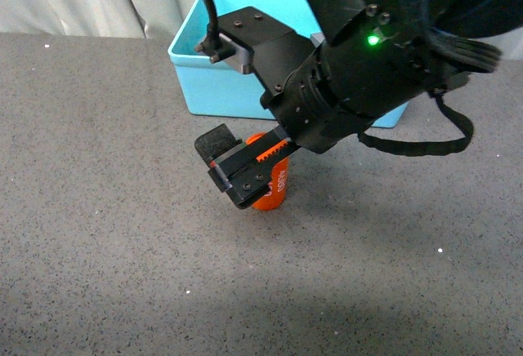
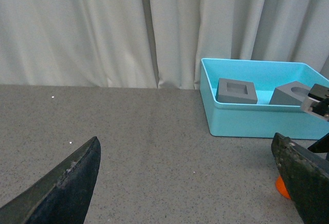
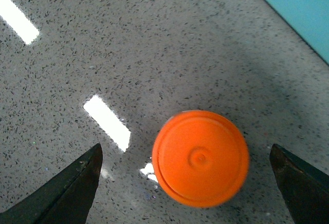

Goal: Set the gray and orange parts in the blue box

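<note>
right gripper (image 1: 231,166) fingers spread wide, holding nothing | smooth orange cylinder (image 3: 200,157) upright between them, untouched, on speckled table (image 3: 154,54) | left gripper (image 2: 185,193) wide apart, empty | beyond its fingers: square-recessed gray cube (image 2: 236,91), round-recessed gray cube (image 2: 292,93) inside blue plastic box (image 2: 257,120)

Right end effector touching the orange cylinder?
Apart. Right wrist view shows bare table between the orange cylinder and both fingers of the right end effector.
</note>
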Motion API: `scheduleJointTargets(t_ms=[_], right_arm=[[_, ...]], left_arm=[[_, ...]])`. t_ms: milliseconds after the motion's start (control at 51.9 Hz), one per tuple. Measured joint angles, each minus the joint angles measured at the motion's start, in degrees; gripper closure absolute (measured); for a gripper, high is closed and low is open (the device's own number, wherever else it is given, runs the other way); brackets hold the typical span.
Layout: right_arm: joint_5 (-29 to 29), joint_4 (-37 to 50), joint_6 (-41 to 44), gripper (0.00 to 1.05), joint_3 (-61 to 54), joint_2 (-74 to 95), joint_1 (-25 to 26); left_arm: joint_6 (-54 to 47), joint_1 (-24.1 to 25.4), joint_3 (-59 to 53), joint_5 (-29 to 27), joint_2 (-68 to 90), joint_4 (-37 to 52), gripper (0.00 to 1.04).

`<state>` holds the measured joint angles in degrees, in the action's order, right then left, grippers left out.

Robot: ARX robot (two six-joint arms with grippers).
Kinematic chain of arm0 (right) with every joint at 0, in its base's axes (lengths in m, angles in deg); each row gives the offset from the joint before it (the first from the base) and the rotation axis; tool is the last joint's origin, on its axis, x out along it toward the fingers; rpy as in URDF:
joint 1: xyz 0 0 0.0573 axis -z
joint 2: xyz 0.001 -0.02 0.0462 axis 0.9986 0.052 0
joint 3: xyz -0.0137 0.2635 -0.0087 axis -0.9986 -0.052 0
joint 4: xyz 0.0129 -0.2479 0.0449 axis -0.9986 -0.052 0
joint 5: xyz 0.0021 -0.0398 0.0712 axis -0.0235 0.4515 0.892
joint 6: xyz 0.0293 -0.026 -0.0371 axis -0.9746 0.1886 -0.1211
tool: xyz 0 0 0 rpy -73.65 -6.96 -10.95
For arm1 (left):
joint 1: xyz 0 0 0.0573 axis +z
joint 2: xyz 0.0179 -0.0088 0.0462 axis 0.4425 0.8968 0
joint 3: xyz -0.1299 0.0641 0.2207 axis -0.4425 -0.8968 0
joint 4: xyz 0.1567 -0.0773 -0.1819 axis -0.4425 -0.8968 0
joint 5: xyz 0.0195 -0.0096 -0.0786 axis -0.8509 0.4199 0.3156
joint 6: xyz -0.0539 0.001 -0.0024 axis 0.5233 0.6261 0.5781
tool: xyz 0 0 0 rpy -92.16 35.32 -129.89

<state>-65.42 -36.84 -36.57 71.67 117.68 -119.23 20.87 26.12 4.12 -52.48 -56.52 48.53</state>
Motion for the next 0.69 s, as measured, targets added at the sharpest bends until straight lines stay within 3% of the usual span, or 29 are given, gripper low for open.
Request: scheduleJointTargets(t_ms=[116,366,424,693], right_arm=[[-2.19,-3.32,0.26,0.10,3.98,3.69,-0.85],[-4.66,-6.29,0.37,0.54,6.78,6.10,-0.90],[-5.16,-6.75,0.50,0.58,6.93,6.10,-0.87],[-4.04,-5.79,0.04,0.59,6.23,3.93,-0.33]], left_arm=[[0.00,0.00,0.00,0.00,0.00,0.00,0.07],[0.00,0.00,0.00,0.00,0.00,0.00,0.07],[0.00,0.00,0.00,-0.02,0.00,0.00,0.07],[0.00,0.00,0.00,0.00,0.00,0.00,0.07]])
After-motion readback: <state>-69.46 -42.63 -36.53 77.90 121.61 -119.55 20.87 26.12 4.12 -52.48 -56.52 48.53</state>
